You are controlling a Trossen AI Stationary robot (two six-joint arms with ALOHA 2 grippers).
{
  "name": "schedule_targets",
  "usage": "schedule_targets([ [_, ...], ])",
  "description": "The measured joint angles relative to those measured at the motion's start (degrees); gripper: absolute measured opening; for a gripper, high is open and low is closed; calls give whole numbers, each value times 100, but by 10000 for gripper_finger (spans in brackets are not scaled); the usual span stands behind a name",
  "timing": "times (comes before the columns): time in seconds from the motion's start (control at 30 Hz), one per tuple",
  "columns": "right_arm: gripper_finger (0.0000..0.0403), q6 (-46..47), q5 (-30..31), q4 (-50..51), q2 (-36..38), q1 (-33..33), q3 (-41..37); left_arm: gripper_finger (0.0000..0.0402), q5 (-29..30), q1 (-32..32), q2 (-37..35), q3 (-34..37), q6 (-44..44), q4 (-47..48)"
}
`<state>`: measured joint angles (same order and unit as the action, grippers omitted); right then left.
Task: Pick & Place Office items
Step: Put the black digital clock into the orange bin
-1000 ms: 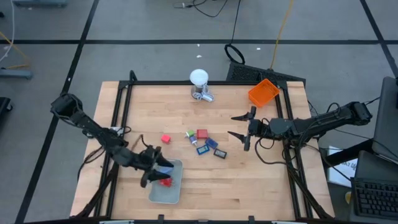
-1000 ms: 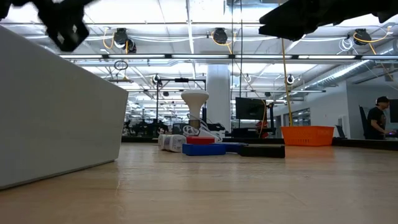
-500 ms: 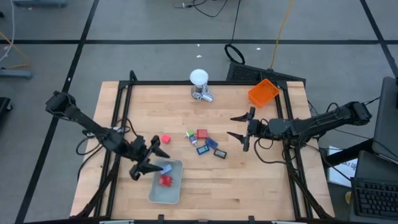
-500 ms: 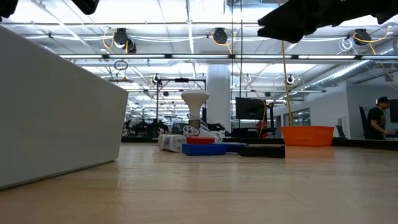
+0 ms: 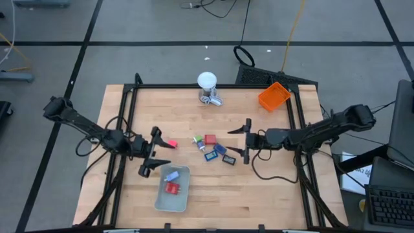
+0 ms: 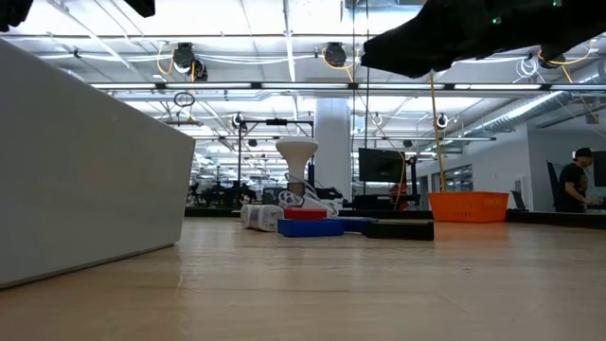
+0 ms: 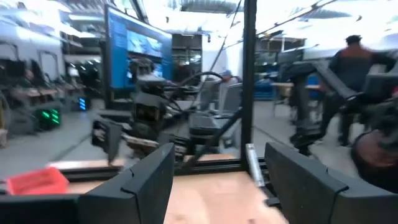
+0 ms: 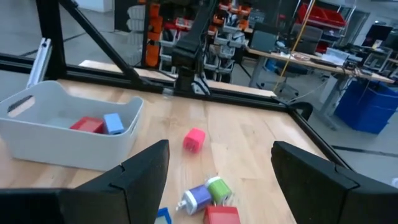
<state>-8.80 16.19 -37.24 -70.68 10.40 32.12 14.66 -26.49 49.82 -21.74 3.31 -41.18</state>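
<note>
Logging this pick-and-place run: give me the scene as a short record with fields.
tray: pale grey tray near the table's front edge, holding a red block and a light-blue piece
loose items: cluster mid-table; pink-red block lying apart
left gripper: open, empty, beside the tray
right gripper: open, empty, by the cluster
orange bin: far right corner

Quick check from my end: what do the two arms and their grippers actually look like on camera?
Both arms are dark, slim and jointed, with loose black cables trailing near their bases. The left gripper and right gripper each end in two flat, matte black fingers. Small green lights show on the right arm.
</note>
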Motion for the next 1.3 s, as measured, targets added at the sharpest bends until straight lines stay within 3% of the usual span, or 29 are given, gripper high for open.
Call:
schedule_targets([
  [0.2, 270, 33, -54, -356, -347, -126, 2, 252, 6, 28, 2, 0, -60, -3],
  [0.37, 270, 499, -868, -441, -523, -322, 2, 265, 6, 28, 2, 0, -59, -2],
  [0.67, 272, 1085, -867, -458, -806, -592, 7, 266, 41, 28, 2, 0, -37, -3],
  [0.93, 306, 1262, -874, -392, -1402, -620, 390, 249, 45, 28, 2, 0, 554, -10],
  [1.13, 305, 1106, -876, -405, -2005, -624, 735, 249, 382, 28, -4, 0, 1155, -47],
  [1.3, 298, 964, -883, -414, -2374, -731, 815, 261, 1258, 28, -75, 0, 1159, 204],
])
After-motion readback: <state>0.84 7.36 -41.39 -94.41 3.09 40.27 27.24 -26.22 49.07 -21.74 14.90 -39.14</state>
